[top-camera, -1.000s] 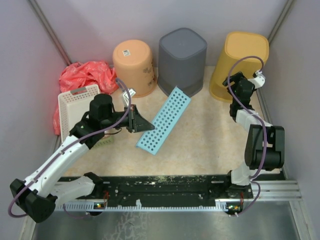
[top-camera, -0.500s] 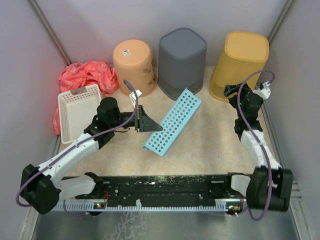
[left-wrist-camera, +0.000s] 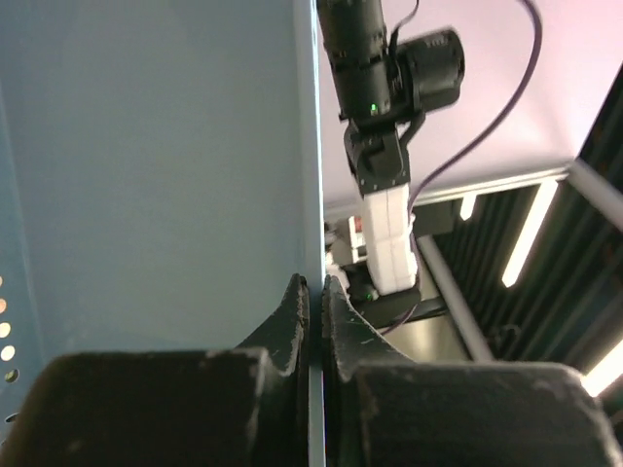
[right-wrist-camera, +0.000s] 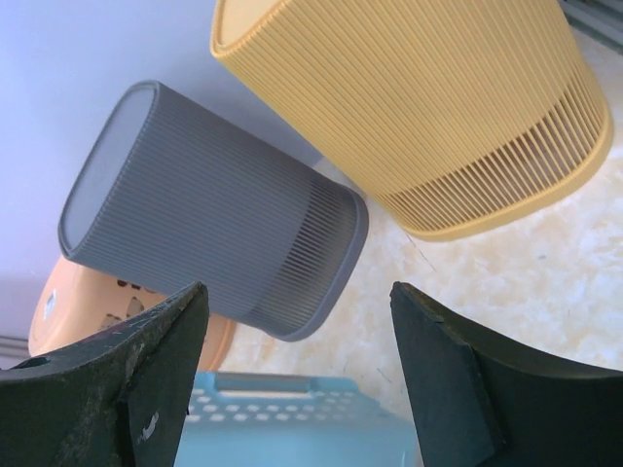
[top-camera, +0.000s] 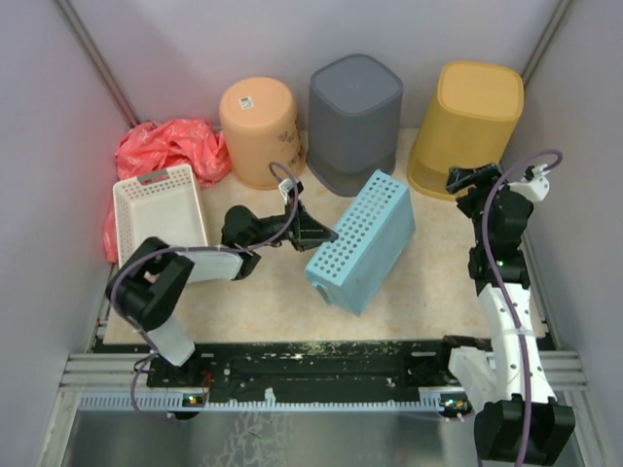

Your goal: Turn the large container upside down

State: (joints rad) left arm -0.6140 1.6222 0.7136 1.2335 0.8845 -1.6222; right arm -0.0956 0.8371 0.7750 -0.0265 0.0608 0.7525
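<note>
Blue perforated plastic container (top-camera: 362,241) sits mid-table, tipped up on edge, just in front of the grey ribbed bin (top-camera: 355,107). Its low edge appears to rest on the table (top-camera: 428,282), though the overhead view does not confirm this. Left gripper (top-camera: 316,233) is closed to a sliver on the container's thin wall, at the edge nearest that arm. Right gripper (top-camera: 465,181) is spread wide and empty, near the yellow ribbed bin (top-camera: 474,112). Assessment: the container is light and fairly stiff, but its smooth, thin wall may flex or slip in a pinch. The rim is the sound place to hold, and a deeper bite is advised.
</note>
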